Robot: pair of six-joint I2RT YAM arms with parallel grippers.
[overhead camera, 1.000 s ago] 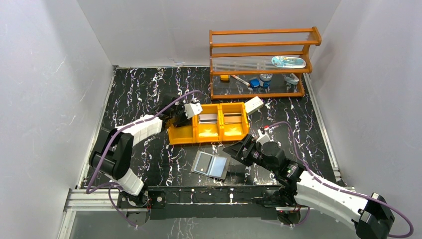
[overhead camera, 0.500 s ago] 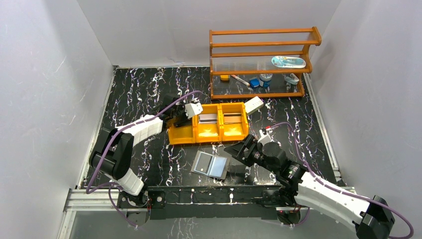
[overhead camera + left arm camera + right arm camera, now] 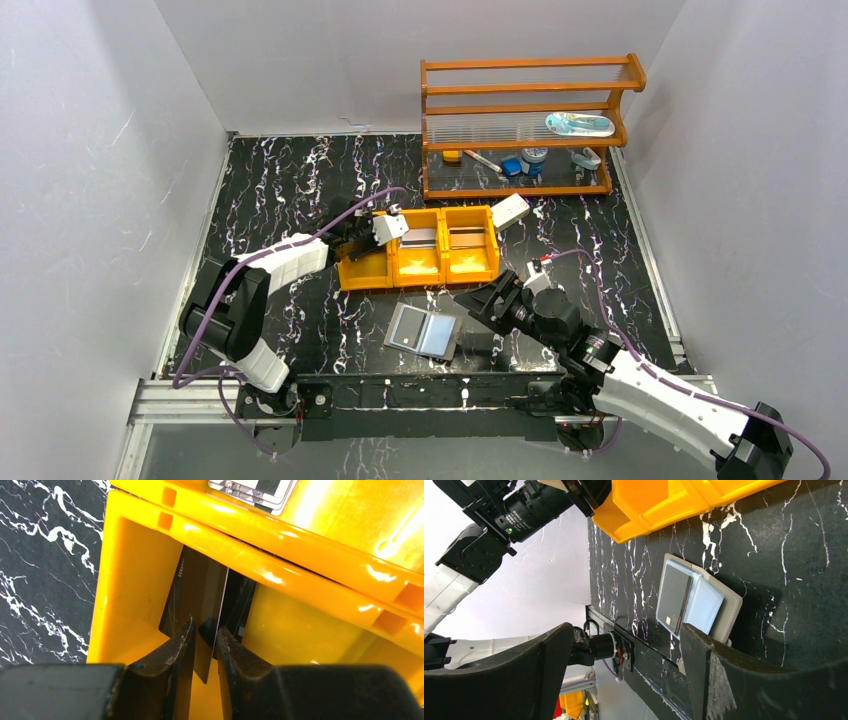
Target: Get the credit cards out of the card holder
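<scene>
The card holder (image 3: 425, 332) lies open on the black table, pale blue inside; it also shows in the right wrist view (image 3: 730, 611), with a dark card (image 3: 674, 597) lying on its left face. In the orange tray (image 3: 352, 272), a silvery card (image 3: 418, 238) lies in the middle compartment and a brownish card (image 3: 466, 238) in the right one. My left gripper (image 3: 362, 236) reaches into the left compartment. There a dark card (image 3: 192, 587) stands tilted between the narrowly parted jaws of the left gripper (image 3: 205, 627). My right gripper (image 3: 476, 305) hovers wide open and empty just right of the wallet, seen also in its wrist view (image 3: 626, 630).
A white box (image 3: 511, 210) leans at the tray's far right corner. A wooden rack (image 3: 520, 130) with several small items stands at the back right. White walls close in the table on three sides. A metal rail (image 3: 420, 385) runs along the near edge.
My left gripper has shifted slightly down and left at the tray's left compartment. My right arm has drifted a little to the right. The wallet has not moved.
</scene>
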